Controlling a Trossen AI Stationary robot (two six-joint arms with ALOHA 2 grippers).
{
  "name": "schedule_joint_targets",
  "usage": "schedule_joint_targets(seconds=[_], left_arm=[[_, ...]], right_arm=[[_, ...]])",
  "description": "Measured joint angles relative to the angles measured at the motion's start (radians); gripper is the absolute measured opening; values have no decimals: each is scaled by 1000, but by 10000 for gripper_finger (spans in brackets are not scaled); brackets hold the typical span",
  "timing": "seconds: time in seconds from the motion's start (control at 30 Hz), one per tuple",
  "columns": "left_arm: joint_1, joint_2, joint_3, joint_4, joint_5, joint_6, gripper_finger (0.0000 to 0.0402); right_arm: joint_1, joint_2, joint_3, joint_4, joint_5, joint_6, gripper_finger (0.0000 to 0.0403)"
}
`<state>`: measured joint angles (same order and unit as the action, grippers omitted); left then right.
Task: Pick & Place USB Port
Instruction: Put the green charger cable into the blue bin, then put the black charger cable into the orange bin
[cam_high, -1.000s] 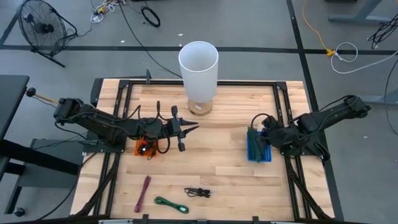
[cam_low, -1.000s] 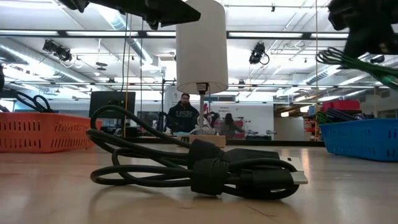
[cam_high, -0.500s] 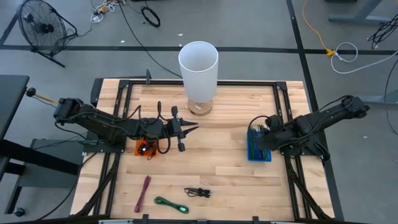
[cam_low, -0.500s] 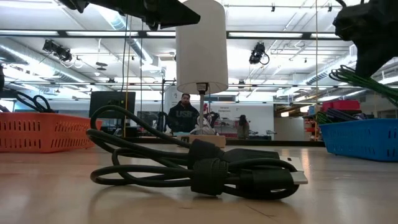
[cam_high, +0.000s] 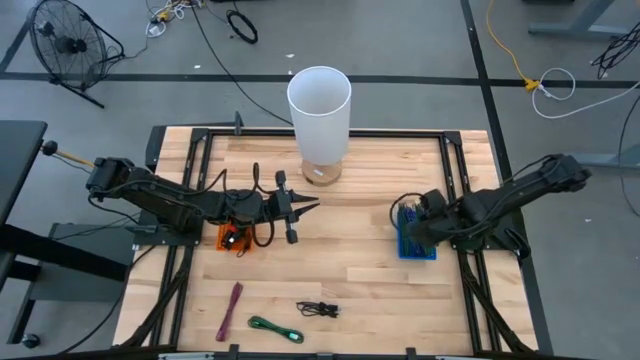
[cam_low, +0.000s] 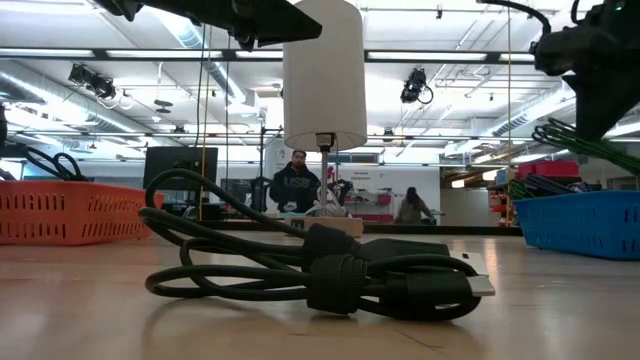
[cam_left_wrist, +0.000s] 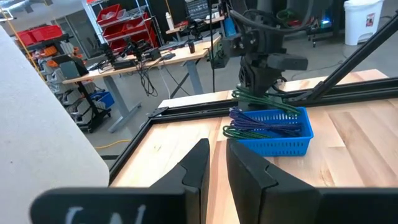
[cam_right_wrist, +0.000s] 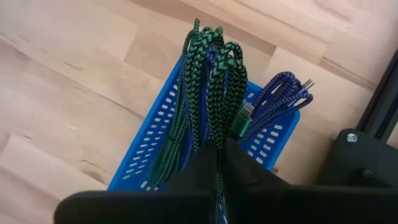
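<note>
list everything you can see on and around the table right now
blue basket: one, right side of table, holding braided cables
green braided cable: one, pinched in the right gripper above the blue basket
purple braided cable: one bundle, in the blue basket
orange basket: one, left side of table, under the left arm
black cable: one, coiled, near edge
green cable: one, near edge
purple cable: one, near edge
white cylinder: one, far middle of table
fan: one, black, on floor
left gripper: slightly open, empty, above table middle
right gripper: shut on green braided cable
</note>
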<state>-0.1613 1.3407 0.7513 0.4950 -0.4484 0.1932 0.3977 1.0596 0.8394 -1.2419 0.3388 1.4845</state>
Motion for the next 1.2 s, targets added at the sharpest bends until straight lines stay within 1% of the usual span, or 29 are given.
schedule_joint_targets(seconds=[0.17, 0.3, 0.47, 0.67, 0.83, 0.97, 1.1, 1.2], left_arm=[[0, 0, 0, -15, 0, 0, 60], [0, 0, 0, -19, 0, 0, 60], [0, 0, 0, -23, 0, 0, 60], [0, 0, 0, -22, 0, 0, 60], [0, 0, 0, -22, 0, 0, 60], [-2, 0, 0, -22, 0, 0, 60], [-6, 0, 0, -22, 0, 1, 60], [-6, 0, 0, -22, 0, 2, 60]], right_arm=[[0, 37, 0, 7, -6, 4, 8], [0, 74, 0, 11, 24, 1, 9], [0, 120, 0, 27, 31, 0, 19], [0, 156, 0, 44, 30, -9, 59], [-9, 158, -1, 134, 73, -73, 101], [-18, 158, -1, 96, 70, -78, 131], [-36, 150, -1, 39, 98, -83, 150], [-52, 130, 6, 95, 107, -131, 155]])
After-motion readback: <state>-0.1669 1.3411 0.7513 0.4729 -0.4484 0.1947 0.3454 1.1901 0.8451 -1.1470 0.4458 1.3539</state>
